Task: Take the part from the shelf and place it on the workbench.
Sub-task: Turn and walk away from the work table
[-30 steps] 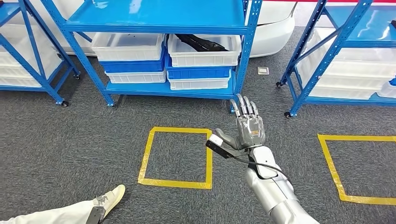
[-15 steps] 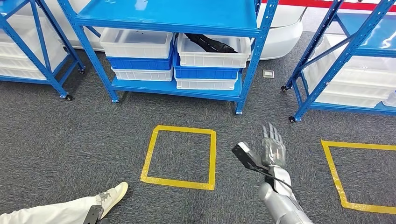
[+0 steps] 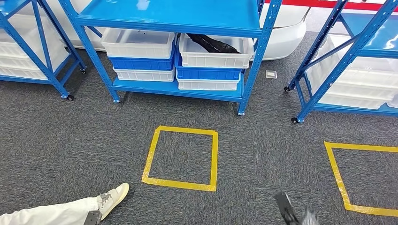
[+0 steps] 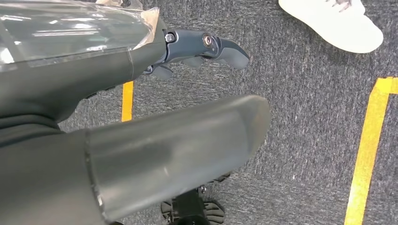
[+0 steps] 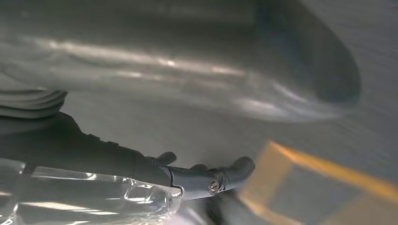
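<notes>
The black part point(image 3: 212, 43) lies in the upper right white bin point(image 3: 213, 57) on the low shelf of the blue rack point(image 3: 176, 18) ahead of me. My right hand point(image 3: 306, 219) pokes in at the bottom edge of the head view, far from the rack. In the right wrist view, blurred, its thumb point(image 5: 202, 65) and fingers point(image 5: 206, 180) stand apart with nothing between them. My left hand point(image 4: 141, 117) hangs over the carpet; its thumb point(image 4: 187, 140) and fingers point(image 4: 211, 47) are spread and hold nothing.
Grey carpet bears a yellow tape square point(image 3: 180, 157) before the rack and another point(image 3: 361, 178) to the right. More blue racks with white bins stand at left point(image 3: 28, 51) and right point(image 3: 356, 70). A person's leg and white shoe point(image 3: 110, 199) lie at lower left.
My right arm has dropped from chest height in front of the rack to the picture's bottom edge. The camera shifted slightly, and the rack now sits a little lower and rightward.
</notes>
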### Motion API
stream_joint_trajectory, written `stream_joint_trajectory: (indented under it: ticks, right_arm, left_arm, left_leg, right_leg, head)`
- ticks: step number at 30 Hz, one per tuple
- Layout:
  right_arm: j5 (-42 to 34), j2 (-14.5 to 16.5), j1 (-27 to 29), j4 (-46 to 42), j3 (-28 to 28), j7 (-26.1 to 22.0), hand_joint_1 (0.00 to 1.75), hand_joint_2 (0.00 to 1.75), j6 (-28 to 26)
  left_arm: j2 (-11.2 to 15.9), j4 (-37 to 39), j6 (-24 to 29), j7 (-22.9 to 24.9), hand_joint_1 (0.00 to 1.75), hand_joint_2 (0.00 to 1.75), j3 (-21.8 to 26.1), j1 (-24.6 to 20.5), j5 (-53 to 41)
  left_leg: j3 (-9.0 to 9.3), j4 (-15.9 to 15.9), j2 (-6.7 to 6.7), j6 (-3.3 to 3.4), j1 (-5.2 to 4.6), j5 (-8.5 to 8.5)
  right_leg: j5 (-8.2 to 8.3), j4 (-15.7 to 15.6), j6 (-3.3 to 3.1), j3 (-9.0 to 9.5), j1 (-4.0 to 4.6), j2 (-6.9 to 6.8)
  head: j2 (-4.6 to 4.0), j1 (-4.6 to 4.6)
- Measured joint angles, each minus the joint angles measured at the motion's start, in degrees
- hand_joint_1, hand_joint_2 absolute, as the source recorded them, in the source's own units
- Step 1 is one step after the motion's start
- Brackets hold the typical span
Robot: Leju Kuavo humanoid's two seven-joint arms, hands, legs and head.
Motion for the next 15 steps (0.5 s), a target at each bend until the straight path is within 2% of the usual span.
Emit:
stream_joint_trajectory:
  ticks: [3,7,11,15]
  right_arm:
    - [0.7,2.4,5.3,1.9,-2.0,7.5,0.00,0.00,7.3]
    - [2.4,7.1,8.3,3.3,-2.3,15.1,0.00,0.00,15.5]
    - [4.0,10.6,8.7,4.0,-2.3,16.1,0.00,0.00,21.3]
    - [5.9,11.7,8.7,4.3,-2.1,15.8,0.00,0.00,23.7]
  left_arm:
    - [0.0,0.1,-0.2,-1.3,0.00,0.00,0.1,1.0,0.1]
    - [-0.2,0.5,-0.1,-1.7,0.00,0.00,0.1,1.4,0.3]
    - [-0.4,0.7,0.0,-1.8,0.00,0.00,0.2,1.8,0.7]
    - [-0.5,0.9,-0.1,-2.3,0.00,0.00,0.3,2.8,1.1]
  left_leg:
    - [0.02,-0.1,0.10,-0.14,0.09,-0.16]
    - [0.17,-0.1,0.22,-0.25,0.25,-0.23]
    - [0.44,-0.2,0.23,-0.34,0.34,-0.28]
    - [0.58,-0.1,0.24,-0.28,0.21,-0.49]
  right_leg:
    - [-0.08,0.0,-0.10,-0.03,0.13,0.14]
    - [-0.17,0.0,-0.24,-0.04,0.27,0.28]
    - [-0.29,0.0,-0.41,-0.16,0.33,0.28]
    - [-0.33,0.0,-0.37,0.09,0.17,0.29]
  head:
    - [-0.01,-0.02]
    - [0.01,-0.03]
    - [0.01,-0.02]
    - [0.01,-0.02]
